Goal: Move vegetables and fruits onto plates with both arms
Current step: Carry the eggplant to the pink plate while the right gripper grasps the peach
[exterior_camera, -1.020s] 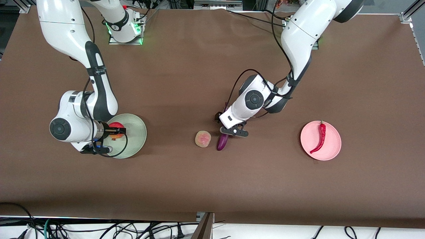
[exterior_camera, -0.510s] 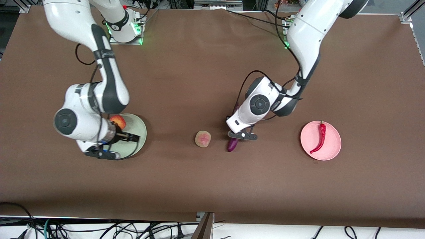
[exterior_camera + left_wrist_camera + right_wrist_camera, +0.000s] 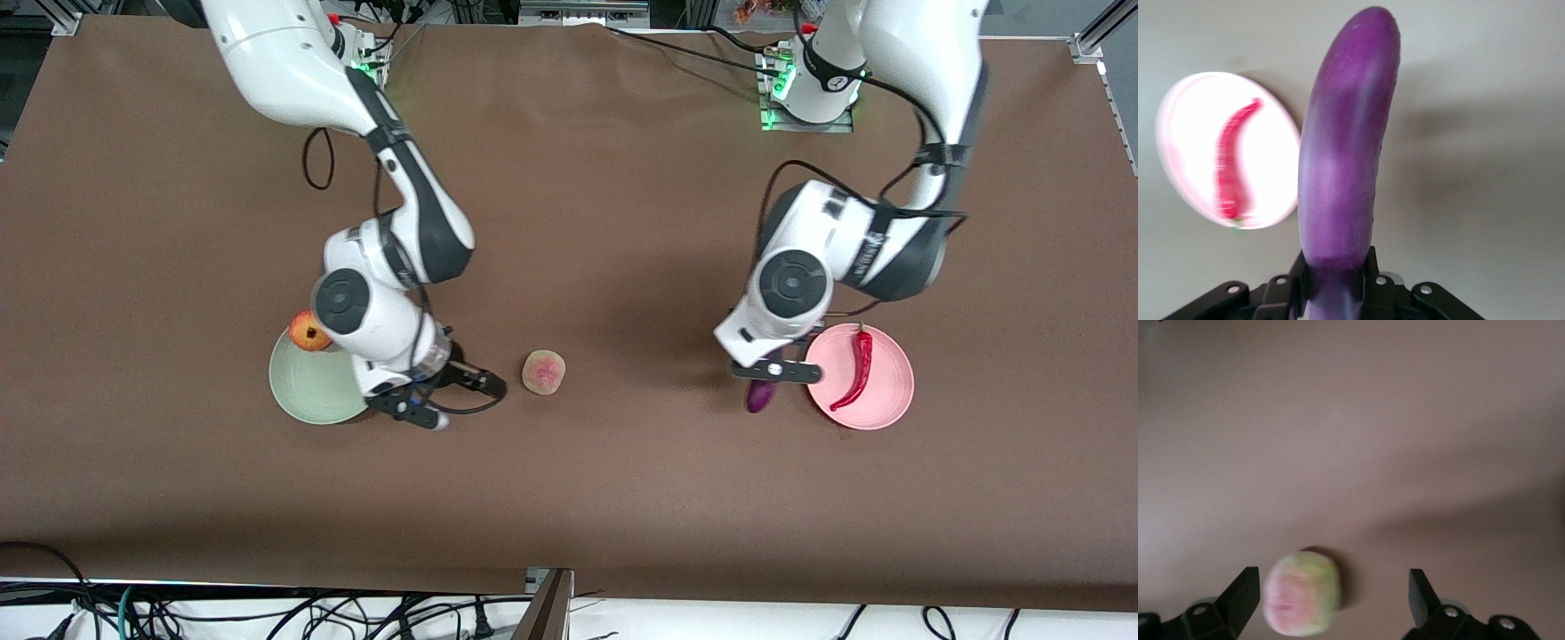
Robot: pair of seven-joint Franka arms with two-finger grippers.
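Observation:
My left gripper (image 3: 772, 372) is shut on the purple eggplant (image 3: 760, 396) and holds it in the air beside the rim of the pink plate (image 3: 889, 404). The red chili (image 3: 855, 369) lies on that plate. The left wrist view shows the eggplant (image 3: 1345, 153) between the jaws, with the pink plate (image 3: 1185, 127) and the chili (image 3: 1235, 167) below. My right gripper (image 3: 462, 400) is open and empty, between the mint plate (image 3: 307, 396) and the pale round fruit (image 3: 543, 372). That fruit (image 3: 1301, 592) lies just ahead of its open fingers (image 3: 1245, 590). The red-yellow fruit (image 3: 308, 332) sits on the mint plate's rim.
The brown table (image 3: 569, 498) has bare room around the pale fruit and along the edge nearest the camera. Cables hang below that edge.
My right gripper has left the red-yellow fruit on the mint plate and moved toward the pale fruit. My left gripper has carried the eggplant from the table's middle to beside the pink plate.

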